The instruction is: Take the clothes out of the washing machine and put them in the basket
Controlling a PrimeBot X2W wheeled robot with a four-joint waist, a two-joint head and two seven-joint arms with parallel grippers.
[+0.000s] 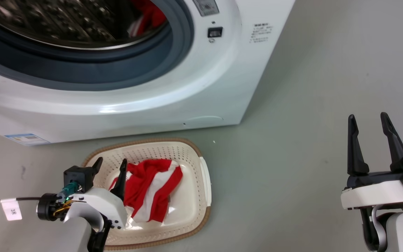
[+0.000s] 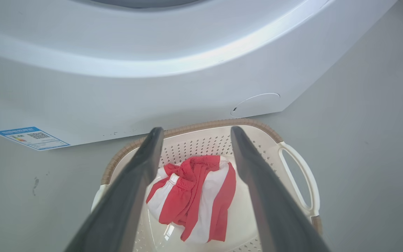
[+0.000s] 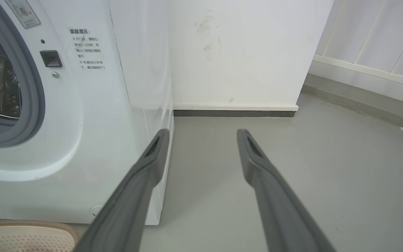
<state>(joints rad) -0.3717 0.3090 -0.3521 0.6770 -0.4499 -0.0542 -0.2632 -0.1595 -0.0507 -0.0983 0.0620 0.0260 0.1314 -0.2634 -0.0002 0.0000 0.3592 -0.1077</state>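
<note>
1. Jaws of our left gripper [image 2: 196, 131] stand wide apart and clamp nothing; they hang over the basket [image 2: 205, 124], and through the gap between them we see the striped garment [image 2: 194, 196] lying below.
2. Whether either left finger touches that cloth we cannot tell; in the head view one dark finger crosses the edge of the fabric.
3. Jaws of our right gripper [image 1: 368, 117] are also parted and empty; they point up over the bare grey floor [image 1: 310, 105], well apart from the basket, with the right front corner of the washing machine [image 1: 187, 94] near in the right wrist view.
4. We see the striped garment, red with broad white bands, crumpled on the bottom of the basket, wholly inside the brown rim.
5. We see a second garment [image 1: 149, 17], red and white, inside the steel drum [image 1: 65, 21], at the right side of the porthole, partly behind the grey rubber seal [image 1: 173, 45].
6. We find the basket on the floor just before the washing machine, below the porthole; its white handle [image 2: 297, 178] faces our right.
</note>
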